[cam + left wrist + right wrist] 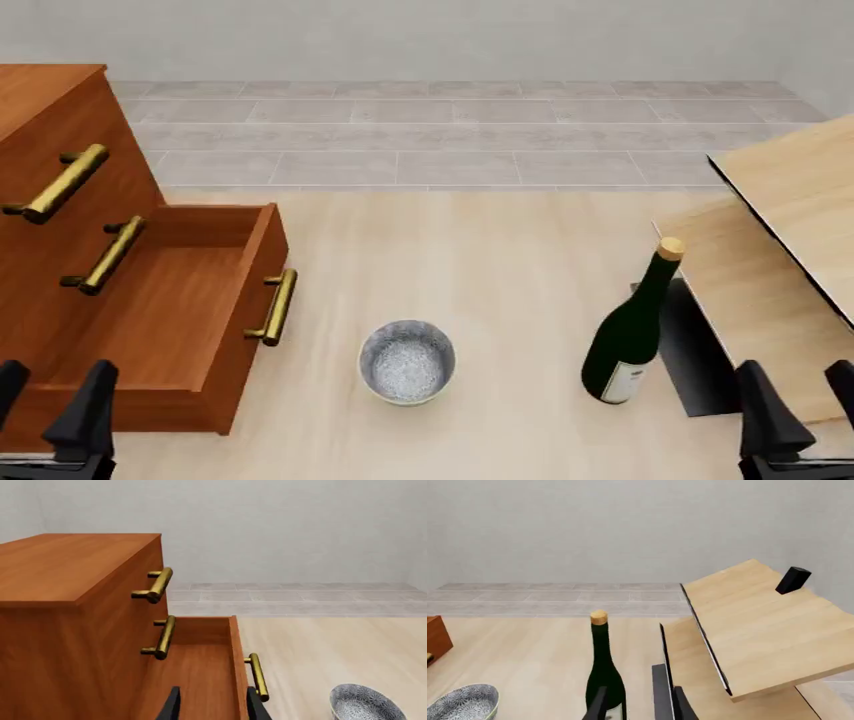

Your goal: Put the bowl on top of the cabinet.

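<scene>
Small round grey-speckled bowl (407,361): probably rigid, light, slick | grip: rim | left pincer (51,420), right pincer (797,403): both apart, empty

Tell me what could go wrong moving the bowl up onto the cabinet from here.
The bowl sits beside the open bottom drawer, so a low carry could clip its brass handle. The wine bottle stands upright nearby; a right pincer approach might topple it. The cabinet top is high, needing a clear lift.
</scene>
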Controlling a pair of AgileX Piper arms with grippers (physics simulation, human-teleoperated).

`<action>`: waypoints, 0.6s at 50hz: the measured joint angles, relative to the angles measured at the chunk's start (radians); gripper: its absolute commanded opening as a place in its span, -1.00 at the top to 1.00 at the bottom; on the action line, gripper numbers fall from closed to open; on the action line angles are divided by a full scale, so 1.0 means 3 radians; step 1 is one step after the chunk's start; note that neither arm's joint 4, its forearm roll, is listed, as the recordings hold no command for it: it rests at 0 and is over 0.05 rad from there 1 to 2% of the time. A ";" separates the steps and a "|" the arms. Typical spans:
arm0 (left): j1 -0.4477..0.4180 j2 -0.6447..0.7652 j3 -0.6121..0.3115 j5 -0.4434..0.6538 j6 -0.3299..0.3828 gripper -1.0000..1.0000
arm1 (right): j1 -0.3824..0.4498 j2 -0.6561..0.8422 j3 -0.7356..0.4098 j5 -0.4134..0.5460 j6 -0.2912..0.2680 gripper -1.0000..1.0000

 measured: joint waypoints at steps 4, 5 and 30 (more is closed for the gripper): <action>-0.0002 0.0016 -0.0001 -0.0016 0.0008 -1.00 | 0.0000 0.0029 0.0000 -0.0028 0.0000 -1.00; -0.0002 0.0022 -0.0001 -0.0023 0.0011 -1.00 | 0.0000 0.0040 0.0000 -0.0038 0.0000 -1.00; -0.0062 0.0653 -0.0176 -0.0310 -0.0006 -1.00 | -0.0001 0.0442 0.0001 -0.0434 0.0001 -1.00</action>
